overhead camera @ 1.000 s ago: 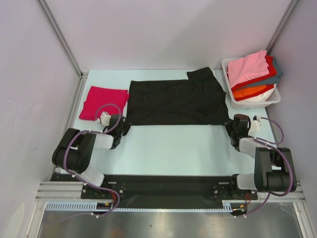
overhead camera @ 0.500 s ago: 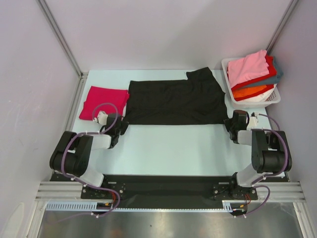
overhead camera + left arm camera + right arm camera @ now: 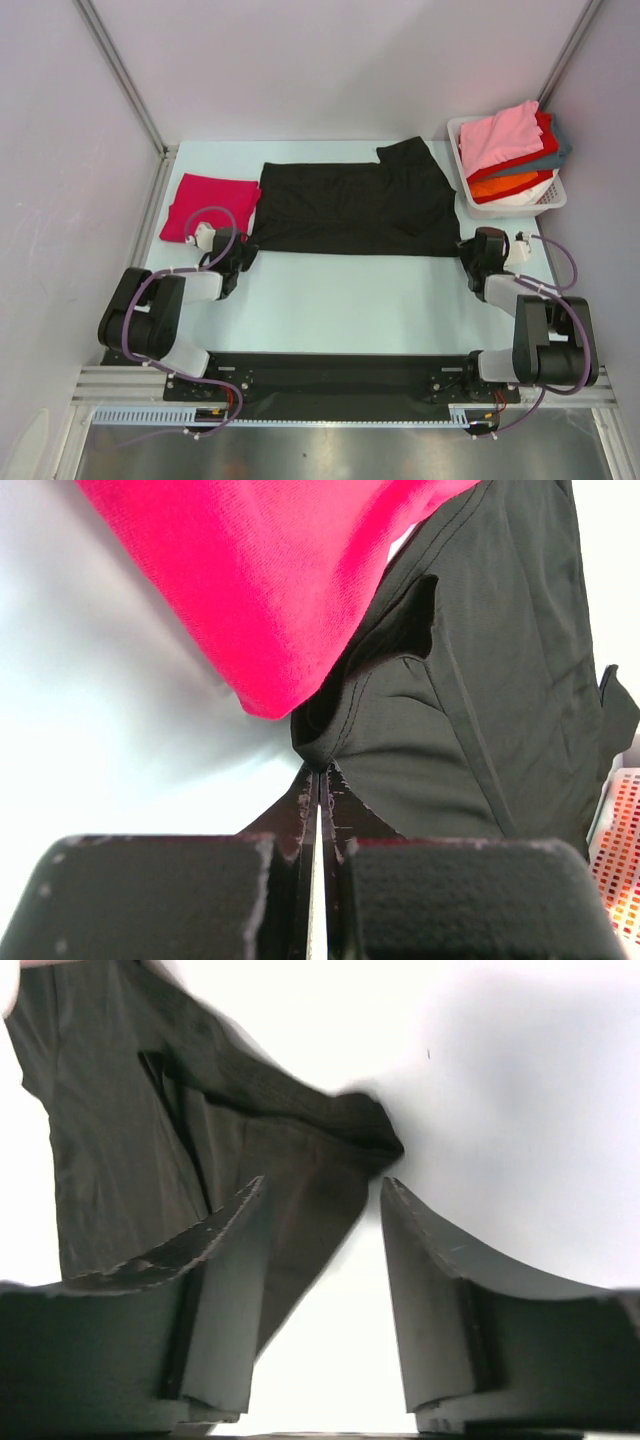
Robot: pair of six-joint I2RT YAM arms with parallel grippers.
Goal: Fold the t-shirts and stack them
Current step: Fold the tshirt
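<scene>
1. Black t-shirt (image 3: 350, 205) lies flat, centre of table (image 3: 330, 290).
2. Left gripper (image 3: 244, 256) clenched at its near-left corner (hold unconfirmed); right gripper (image 3: 478, 249) parted, astride the near-right corner.
3. Advise: right pinches hem fully, then both lift evenly.

Black shirt (image 3: 350, 205) lies flat, folded over, its near-left corner pinched in the left gripper (image 3: 320, 776). Its near-right corner sits between the parted right gripper (image 3: 323, 1186) fingers. Folded magenta shirt (image 3: 208, 205) lies just beyond-left of the left gripper. Shirt pile (image 3: 508, 150) of pink, red, orange and teal sits beyond the right gripper.

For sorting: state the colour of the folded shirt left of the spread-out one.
Plain magenta-red folded cloth shirt, clearest in the top external view.
</scene>
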